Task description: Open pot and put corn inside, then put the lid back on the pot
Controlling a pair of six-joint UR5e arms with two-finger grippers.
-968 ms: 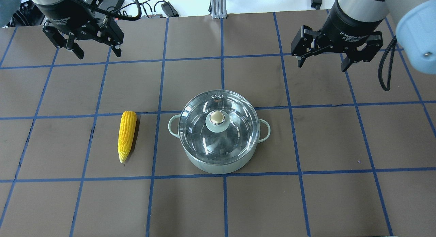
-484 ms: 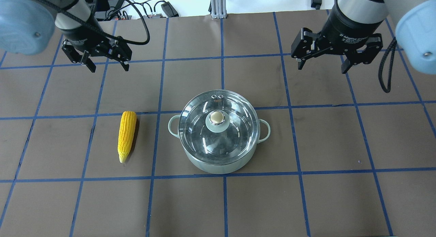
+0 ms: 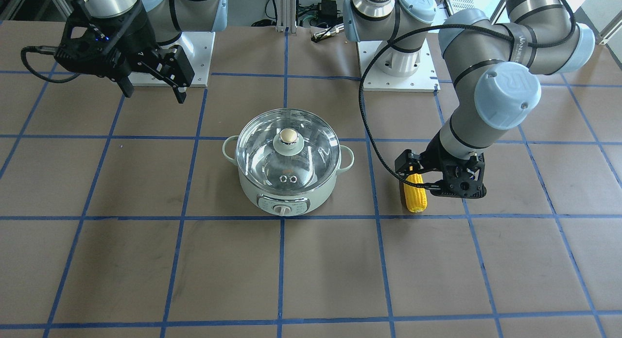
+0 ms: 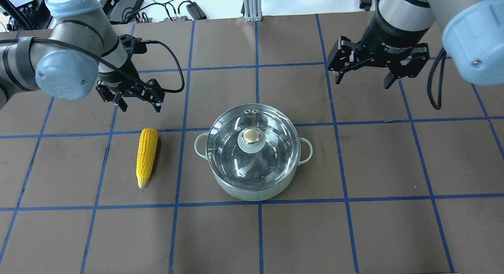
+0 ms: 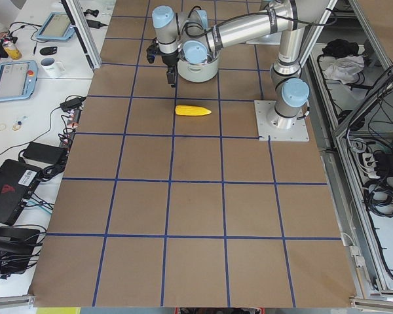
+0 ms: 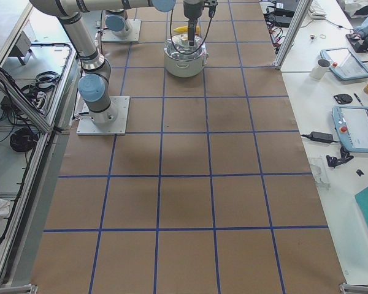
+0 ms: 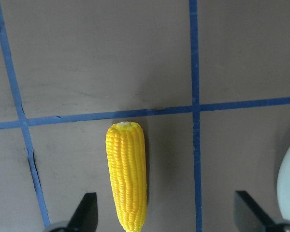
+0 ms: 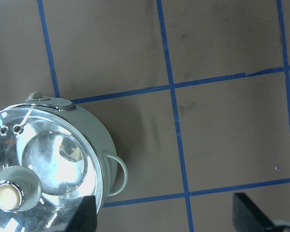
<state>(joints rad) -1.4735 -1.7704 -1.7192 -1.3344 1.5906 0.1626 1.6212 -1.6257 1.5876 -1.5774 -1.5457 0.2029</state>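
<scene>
The pale green pot (image 4: 252,192) stands mid-table with the glass lid (image 4: 275,142) on it, cream knob on top. The yellow corn (image 4: 146,158) lies on the table left of the pot, pointed end toward the robot. My left gripper (image 4: 139,106) is open and empty, hovering above the corn's blunt end. In the left wrist view the corn (image 7: 126,179) lies between the spread fingers, nearer the left one. My right gripper (image 4: 362,83) is open and empty, high over the table beyond and right of the pot. The right wrist view shows the lid (image 8: 43,159) at lower left.
Brown paper with blue tape grid lines covers the table (image 4: 354,234). The arm bases (image 3: 398,71) stand at the robot's edge. Cables and power bricks (image 4: 185,8) lie beyond the far edge. Tablets and a mug (image 5: 49,65) sit on side benches.
My left gripper has moved almost straight down to above the corn's blunt end. My right gripper has shifted slightly left. Corn, pot and lid have not moved.
</scene>
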